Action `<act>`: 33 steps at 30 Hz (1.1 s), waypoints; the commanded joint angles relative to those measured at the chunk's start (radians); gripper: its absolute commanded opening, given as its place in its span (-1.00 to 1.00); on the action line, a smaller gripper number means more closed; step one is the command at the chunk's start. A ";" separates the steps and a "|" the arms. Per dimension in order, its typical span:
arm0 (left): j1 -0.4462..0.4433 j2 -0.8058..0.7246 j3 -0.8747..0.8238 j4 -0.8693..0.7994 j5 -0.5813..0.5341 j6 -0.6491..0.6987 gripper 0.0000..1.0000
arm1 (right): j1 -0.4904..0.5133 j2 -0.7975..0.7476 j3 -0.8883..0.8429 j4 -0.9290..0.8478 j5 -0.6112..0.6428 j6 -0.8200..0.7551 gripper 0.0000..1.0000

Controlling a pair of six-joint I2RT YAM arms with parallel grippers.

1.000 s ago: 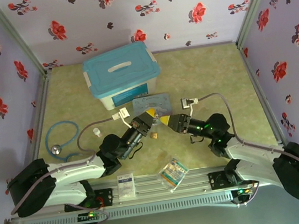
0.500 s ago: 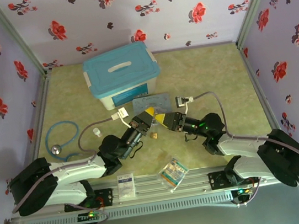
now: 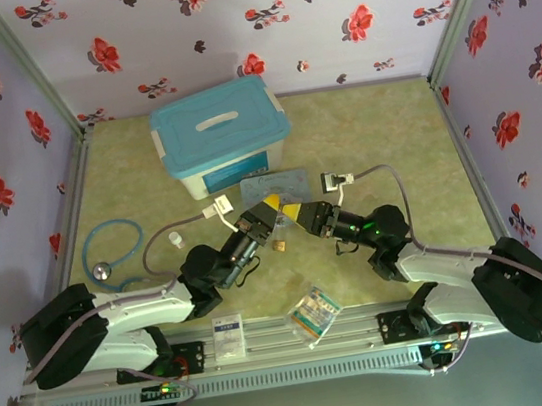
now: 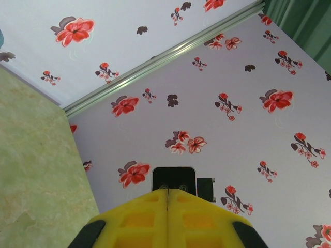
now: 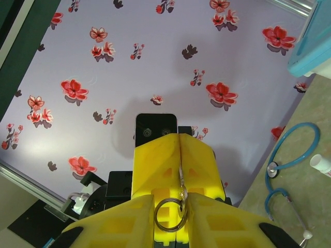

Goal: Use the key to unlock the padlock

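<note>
Two grippers meet mid-table. I read the right gripper (image 5: pixel 179 137) closing on the key (image 5: pixel 181 171) and the left gripper (image 4: pixel 167 191) fully closed. The padlock (image 3: pixel 279 245) lies on the table just near of them.

Shiny silvery metal key (image 5: pixel 181 175), matt yellow plastic right pincer (image 5: pixel 178 139), brass-toned padlock (image 3: pixel 279 245), smooth blue plastic box (image 3: pixel 221 134).

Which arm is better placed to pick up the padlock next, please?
Left, I think. The right gripper is closing on the key, whereas the left gripper is shut on it but looks about to hand it over, and the padlock lies on the table close by it.
</note>
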 commanded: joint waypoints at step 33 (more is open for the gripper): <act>0.026 -0.262 -0.004 -0.521 -0.119 0.105 0.41 | -0.013 -0.231 0.040 -0.645 0.101 -0.259 -1.00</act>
